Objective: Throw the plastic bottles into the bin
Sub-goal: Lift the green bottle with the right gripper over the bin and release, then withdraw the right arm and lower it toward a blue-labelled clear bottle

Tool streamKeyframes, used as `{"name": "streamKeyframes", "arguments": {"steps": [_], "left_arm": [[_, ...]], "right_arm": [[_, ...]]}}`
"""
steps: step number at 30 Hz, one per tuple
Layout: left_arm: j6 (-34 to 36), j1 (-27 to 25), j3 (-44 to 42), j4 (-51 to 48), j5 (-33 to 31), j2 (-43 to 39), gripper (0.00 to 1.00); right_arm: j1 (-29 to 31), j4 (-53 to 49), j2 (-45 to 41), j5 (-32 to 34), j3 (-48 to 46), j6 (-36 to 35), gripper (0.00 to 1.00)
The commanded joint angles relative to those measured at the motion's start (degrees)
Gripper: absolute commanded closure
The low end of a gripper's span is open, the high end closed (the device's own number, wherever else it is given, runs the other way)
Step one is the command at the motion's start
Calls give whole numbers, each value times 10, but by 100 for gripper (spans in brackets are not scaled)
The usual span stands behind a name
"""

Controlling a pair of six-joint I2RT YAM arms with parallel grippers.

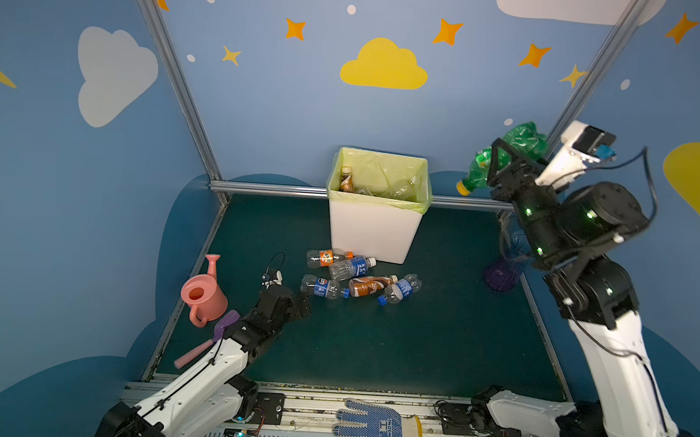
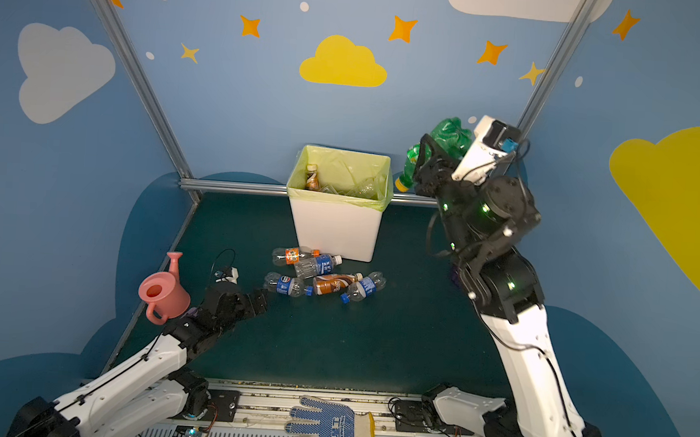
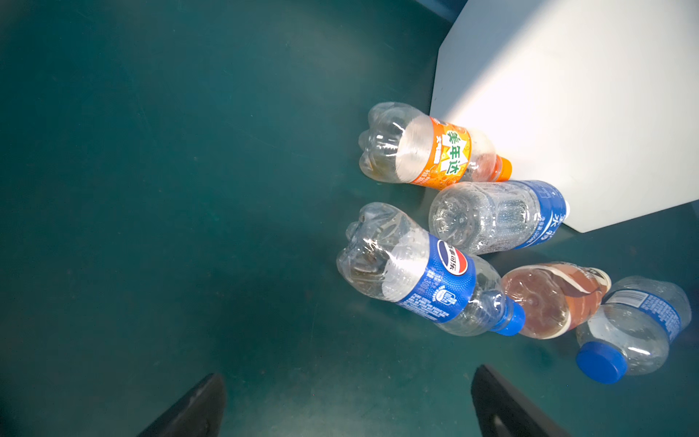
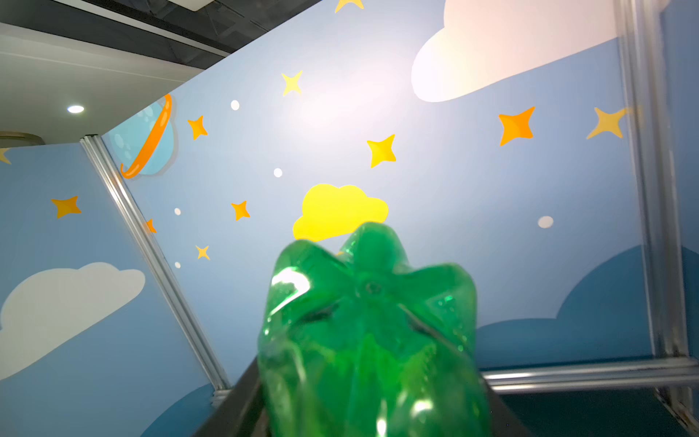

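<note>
Five bottles [image 1: 353,267] by bin's [image 1: 370,229] front; broad mat [image 1: 374,346]

A staged robot-lab booth is indicated: blue panels [image 1: 284,111] printed with clouds and stars are framed by aluminium profiles [image 1: 176,75], and bare circuit boards [image 1: 239,435] are mounted below the green mat [image 1: 374,346], along its near edge.

Both top views look down from above the near edge, sharing the whole mat [image 1: 374,346]. Left wrist camera: close over lying bottles [image 3: 427,280] (seen from above too). Right wrist camera: tilted up at far wall [image 4: 454,170].
</note>
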Motion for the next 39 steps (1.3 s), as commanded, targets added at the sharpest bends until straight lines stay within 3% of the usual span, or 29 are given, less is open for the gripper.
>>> {"name": "streamKeyframes", "arguments": {"steps": [1,4,6,8,9,11,15,16,20,24,27,33,39], "left_arm": [[-10,2,21,5,11,7,0],[-11,2,24,1,14,13,0],[-10,2,34,-20,15,10,0],[-1,1,44,-38,19,5,0],[8,1,46,-39,22,3,0],[26,0,48,-30,32,-1,0],[37,-1,57,-24,43,4,0],[41,-3,60,-27,45,5,0],[58,-15,66,-30,52,18,0],[69,-39,70,-27,36,34,0],[74,-58,72,-28,16,45,0],[71,-70,79,-31,-10,59,0],[46,-71,69,-21,-13,63,0]], "right_arm": [[-33,-74,190,-158,93,68,46],[-35,-277,405,-264,390,55,42],[-38,-408,517,-245,619,49,33],[-39,-440,535,-214,704,48,18],[-39,-433,516,-206,692,43,15],[-38,-390,442,-194,594,32,10],[-35,-78,181,-169,137,49,2],[-37,-41,143,-166,78,53,2],[-48,-67,60,-154,-11,53,2],[-54,-44,-53,-93,-197,83,2],[-75,-38,-133,-70,-347,156,2],[-90,4,-198,-121,-604,305,2],[-84,114,-115,-211,-746,395,2]]}}
